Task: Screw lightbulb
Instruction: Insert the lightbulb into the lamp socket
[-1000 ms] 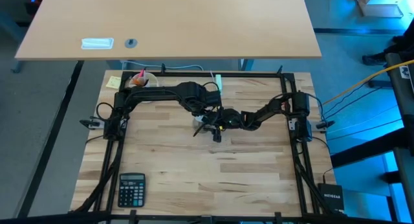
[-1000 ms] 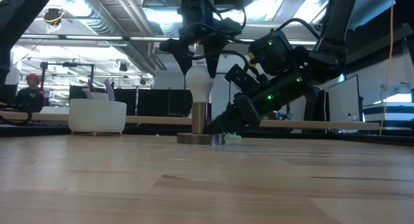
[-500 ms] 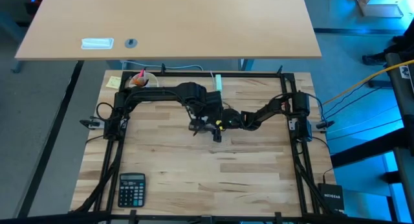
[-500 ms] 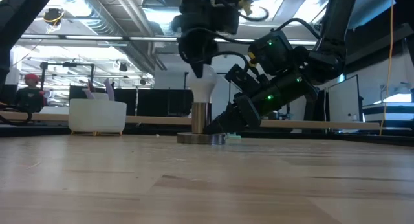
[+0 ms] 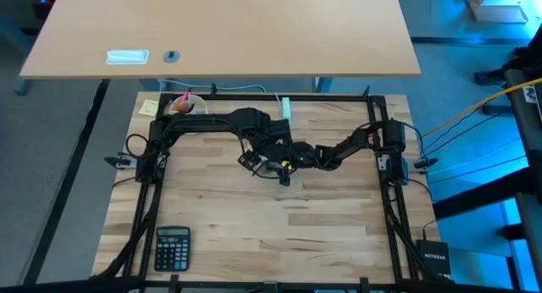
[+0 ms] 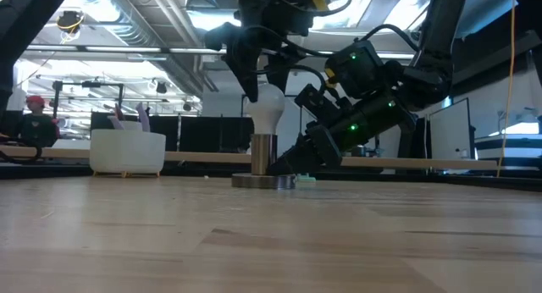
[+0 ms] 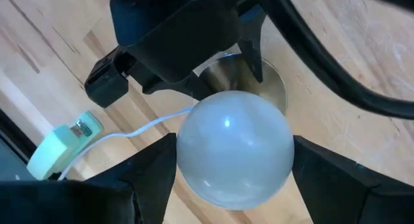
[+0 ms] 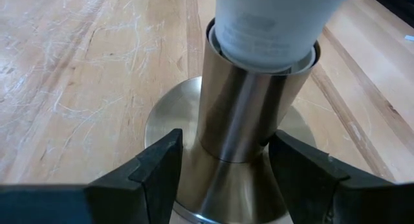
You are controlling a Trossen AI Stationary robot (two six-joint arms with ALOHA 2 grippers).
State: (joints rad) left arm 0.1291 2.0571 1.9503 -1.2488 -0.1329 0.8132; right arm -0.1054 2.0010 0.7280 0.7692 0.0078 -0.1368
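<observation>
Now the left gripper [image 7: 229,169] grips the bulb [image 7: 234,148] from above, mid-screwing. Right gripper [image 8: 223,169] fingers clamp the socket [image 8: 249,120]. Next: another twist.

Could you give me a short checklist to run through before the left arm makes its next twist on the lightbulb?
1. Lightbulb seated upright in the metal socket: ok.
2. Left pincer centred over the bulb, a finger on either side: ok.
3. Left fingers actually pressing on the glass: cannot tell; they sit right against its outline.
4. Right pincer bracing the socket, straddling its stem low down: ok.
5. Socket base flat on the table: ok.
6. White cord clear of the left fingers: ok; it lies well below them.
</observation>
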